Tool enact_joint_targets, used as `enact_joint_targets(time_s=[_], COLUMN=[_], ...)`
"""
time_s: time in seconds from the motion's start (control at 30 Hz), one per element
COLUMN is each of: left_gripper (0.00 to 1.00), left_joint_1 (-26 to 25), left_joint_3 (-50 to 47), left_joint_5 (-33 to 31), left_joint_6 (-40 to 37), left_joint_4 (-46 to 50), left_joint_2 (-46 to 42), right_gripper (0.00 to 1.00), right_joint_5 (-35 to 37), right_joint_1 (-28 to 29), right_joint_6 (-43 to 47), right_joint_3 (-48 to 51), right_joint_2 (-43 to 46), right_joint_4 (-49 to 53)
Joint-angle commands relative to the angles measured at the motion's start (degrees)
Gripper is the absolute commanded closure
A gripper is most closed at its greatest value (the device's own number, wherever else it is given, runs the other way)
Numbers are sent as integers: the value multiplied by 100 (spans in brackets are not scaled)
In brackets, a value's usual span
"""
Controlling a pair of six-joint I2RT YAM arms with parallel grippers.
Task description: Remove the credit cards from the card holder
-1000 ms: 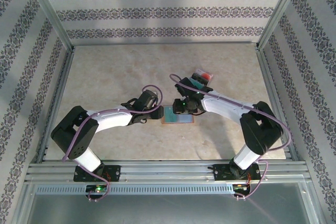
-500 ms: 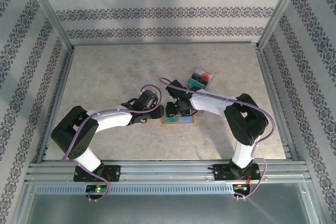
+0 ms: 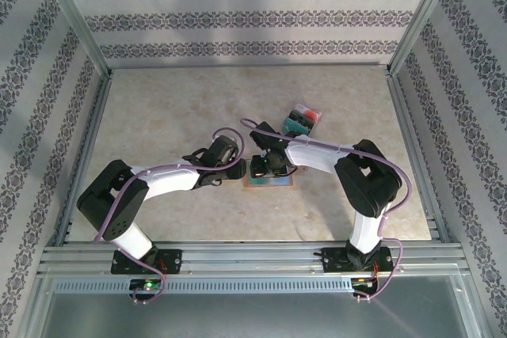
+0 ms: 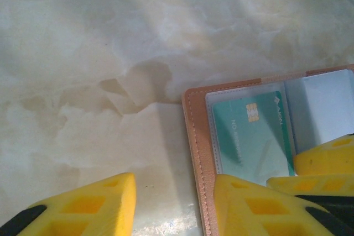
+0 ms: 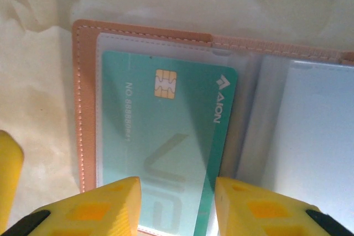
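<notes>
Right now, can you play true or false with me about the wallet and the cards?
1. The card holder lies open on the table. True.
2. The card in its clear pocket is orange. False: it is a teal card.
3. That card has a gold chip on it. True.
4. No cards are out of the holder yet. False: a small pile of cards lies on the table, farther back and to the right.
5. The right gripper is shut tight. False: its jaws stand apart over the teal card.
</notes>
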State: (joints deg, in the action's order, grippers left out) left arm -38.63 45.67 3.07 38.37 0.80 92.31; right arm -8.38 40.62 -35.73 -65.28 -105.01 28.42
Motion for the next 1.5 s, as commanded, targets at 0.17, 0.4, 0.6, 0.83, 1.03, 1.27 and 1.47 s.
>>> enact_joint_targets(time_s=[0.17,0.4,0.6,0.83,1.03,1.27,1.47], left_gripper=[62,66,68,69,72,79,84], left_joint_1=[-13,-13,-37,-64,-92,-127,-131], left_joint_3=[94,191,291,359,429,565,600], left_joint_5=[149,279,369,428,484,603,692], left_joint_6=[-99,-161,-251,-277,-295,-339,-291], left_joint_4=[-66,-69,-58,-54,-45,-29,-45], left_joint_2=[100,182,208,252,344,504,651], right_gripper=[59,58,56,53,51,52,53], right_joint_5=[222,468,399,372,180,-355,-756], right_joint_1=[-54,7,10,-2,-27,-106,-236], right_joint_6=[-145,-150,-162,-189,-222,-267,-341], right_joint_3=[107,72,120,170,303,565,883], right_joint_2=[-125,50,260,167,8,107,442], right_joint_4=[146,335,274,242,32,-590,-1122])
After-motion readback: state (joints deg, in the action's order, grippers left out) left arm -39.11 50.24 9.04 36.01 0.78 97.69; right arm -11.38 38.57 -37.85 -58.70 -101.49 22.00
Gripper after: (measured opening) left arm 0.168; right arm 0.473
